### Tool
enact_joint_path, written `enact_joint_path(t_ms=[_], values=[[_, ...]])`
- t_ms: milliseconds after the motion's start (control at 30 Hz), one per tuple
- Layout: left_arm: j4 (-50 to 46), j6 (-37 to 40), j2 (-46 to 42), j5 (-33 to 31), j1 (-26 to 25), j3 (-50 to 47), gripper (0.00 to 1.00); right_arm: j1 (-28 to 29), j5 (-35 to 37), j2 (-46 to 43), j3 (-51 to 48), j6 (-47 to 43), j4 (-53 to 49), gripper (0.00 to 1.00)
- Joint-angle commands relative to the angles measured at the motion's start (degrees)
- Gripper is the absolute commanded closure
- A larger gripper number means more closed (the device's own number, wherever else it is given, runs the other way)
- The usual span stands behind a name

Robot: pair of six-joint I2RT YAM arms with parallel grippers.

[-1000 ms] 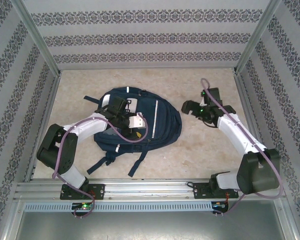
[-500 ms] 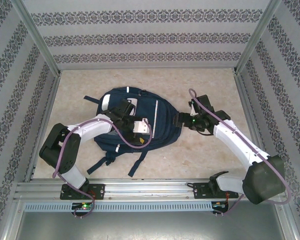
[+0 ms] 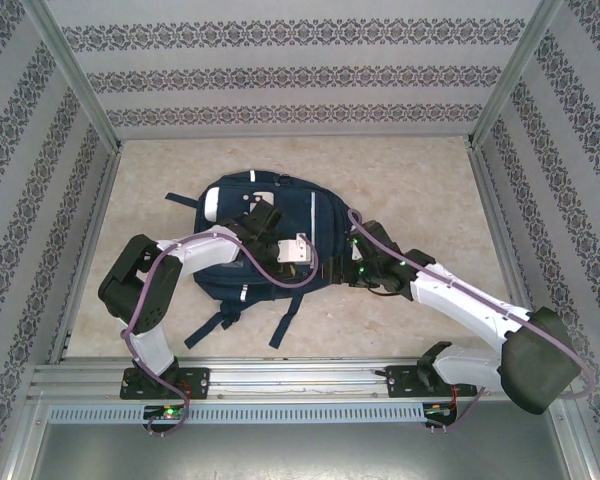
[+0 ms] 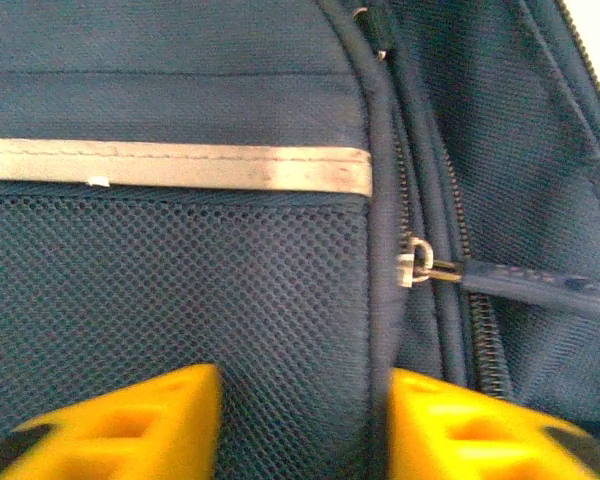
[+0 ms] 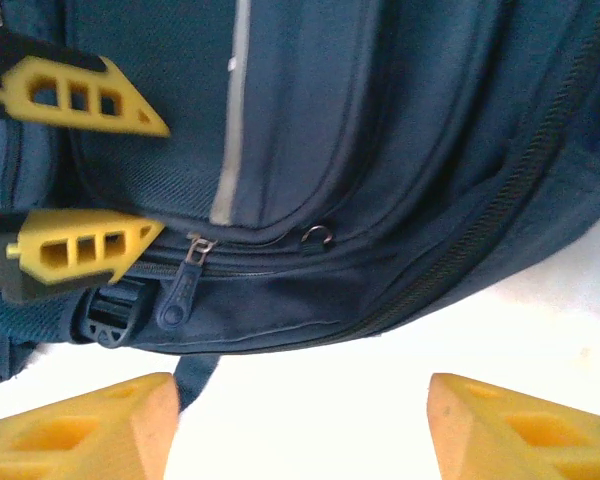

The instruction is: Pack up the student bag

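Observation:
The student bag (image 3: 320,215), navy with thin white stripes, lies flat in the middle of the table. My left gripper (image 3: 300,256) is down on its front; in the left wrist view its yellow fingertips (image 4: 170,420) stand apart on the mesh pocket (image 4: 180,290) and the piped seam, and the mesh between them looks flat. A zipper pull (image 4: 535,282) lies just to the right of them. My right gripper (image 3: 352,262) is at the bag's right edge, open over bare table (image 5: 380,360). Another zipper pull (image 5: 180,285) hangs on the bag (image 5: 380,120) ahead of its fingertips (image 5: 80,425).
The bag's dark straps (image 3: 280,322) trail toward the near rail (image 3: 280,375). Patterned walls (image 3: 40,200) close the table in on three sides. Pale tabletop (image 3: 420,190) lies open behind and right of the bag.
The left gripper has slid right and nearer across the bag and its jaws have narrowed. The right gripper has swung left and nearer to the bag's right edge, its jaws narrowing.

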Motion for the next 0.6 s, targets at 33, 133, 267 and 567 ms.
enact_joint_path(t_ms=[33,133,267,567], values=[[-6.3,2.5,2.6,0.6,-0.8,2.4,0.90,2.5,-2.5,0.1,-1.8,0.0,5.8,0.39],[-9.8,1.7,1.7,5.8,-0.6,5.7,1.00,5.3,-2.3,1.8,-1.6,-0.2,7.8,0.39],[-10.8,-5.0,0.8,14.4,1.0,9.5,1.00,9.6,2.4,5.4,1.2,-0.1,7.5,0.39],[-12.9,-10.0,2.3,22.5,2.6,11.1,1.00,15.7,21.9,12.6,5.3,5.6,7.3,0.43]])
